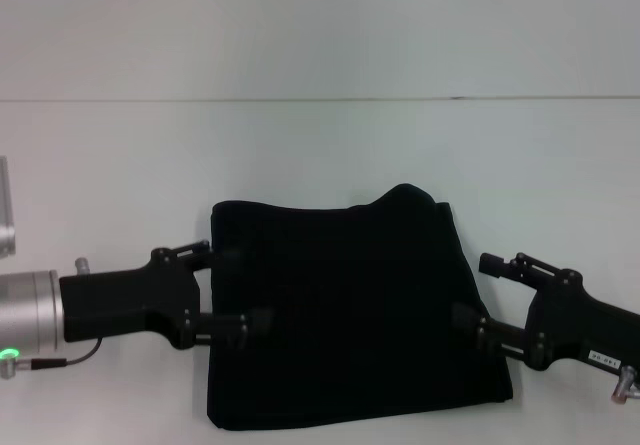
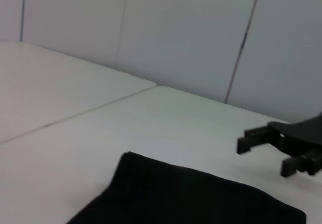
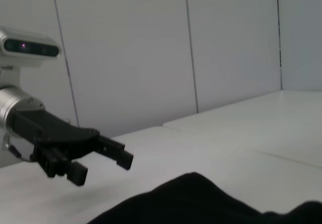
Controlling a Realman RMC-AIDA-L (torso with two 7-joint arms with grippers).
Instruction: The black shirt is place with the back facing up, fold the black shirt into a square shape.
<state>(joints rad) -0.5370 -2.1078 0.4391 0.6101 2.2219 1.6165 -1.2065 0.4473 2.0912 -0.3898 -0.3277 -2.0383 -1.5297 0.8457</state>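
Head view, left to right. The left gripper (image 1: 238, 290) reaches in from the left over the white desk (image 1: 100, 185); its two fingers (image 1: 240, 324) are spread wide, holding nothing, their tips at the left edge of the black shirt (image 1: 350, 315); contact cannot be judged. The black shirt lies flat at centre on the desk, folded into a roughly square, plain black block with no lettering showing, one far corner raised in a soft hump. The right gripper (image 1: 478, 293) comes in from the right, fingers (image 1: 495, 264) likewise wide apart and empty, tips at the shirt's right edge.
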